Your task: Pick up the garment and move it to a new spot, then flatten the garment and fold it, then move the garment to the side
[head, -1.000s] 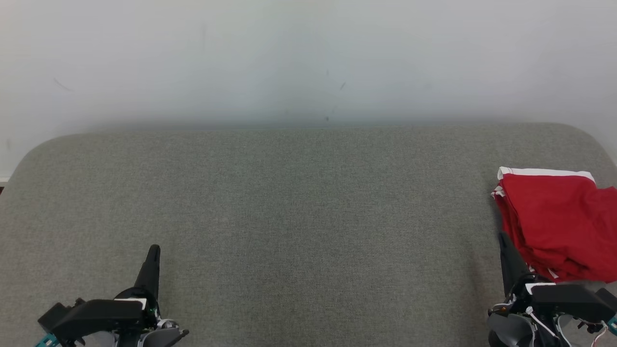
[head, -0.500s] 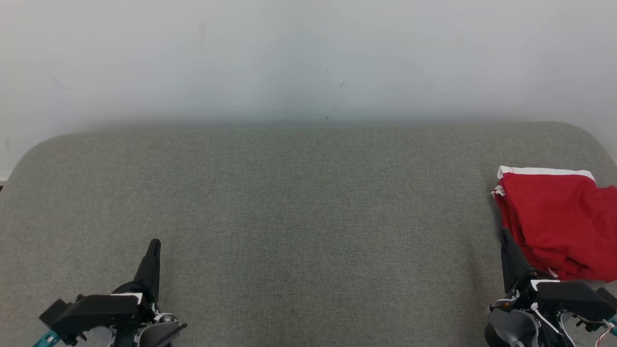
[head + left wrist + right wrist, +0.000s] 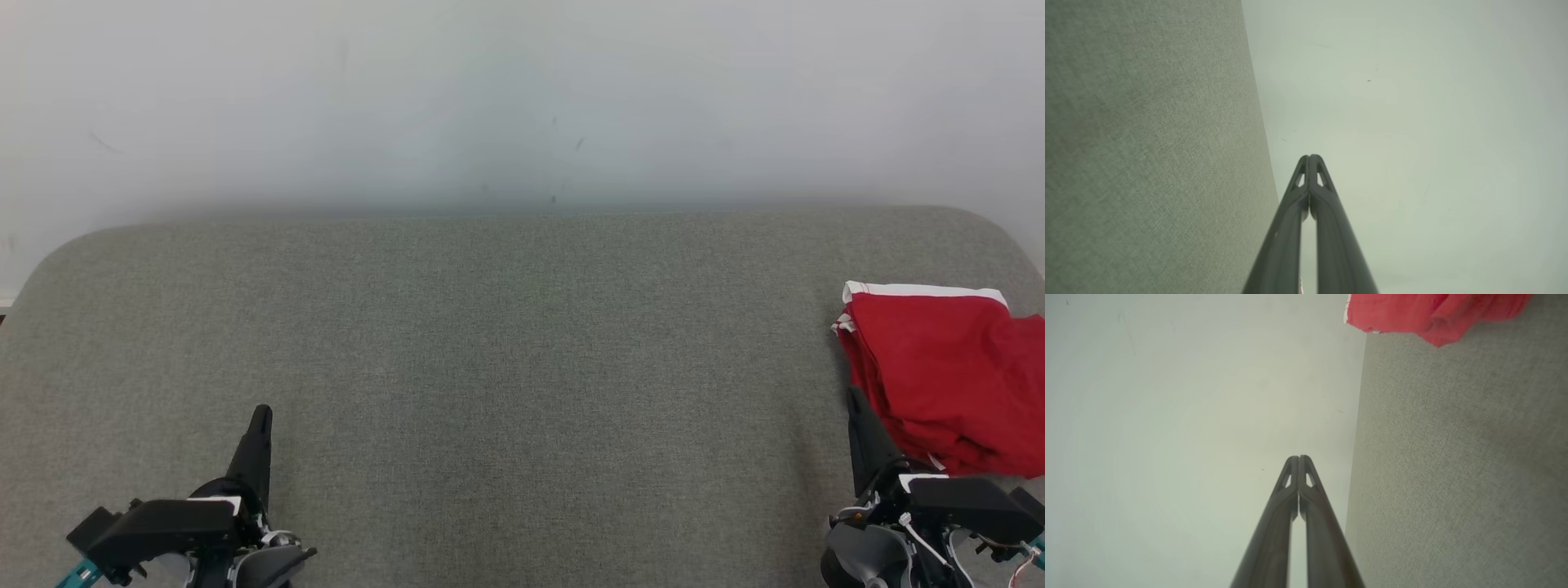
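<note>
Nearest, at lower left: left gripper, fingers pressed together on nothing, poised above the grey padded surface and well apart from the cloth. At lower right: right gripper, fingers likewise closed and empty, tip just beside the near left edge of the red garment; impossible to tell whether touching. Farther right: garment with white trim lying in a loose folded bundle at the right end of the surface, partly cut off by the right border of the head view. Beyond, at the far edge: plain pale wall. Likely close to done, judging by the fold and the side placement. Main risk from here: any rightward swing or lift of the right arm catching that near hem, dragging the layers open or nudging the bundle over the right edge.
</note>
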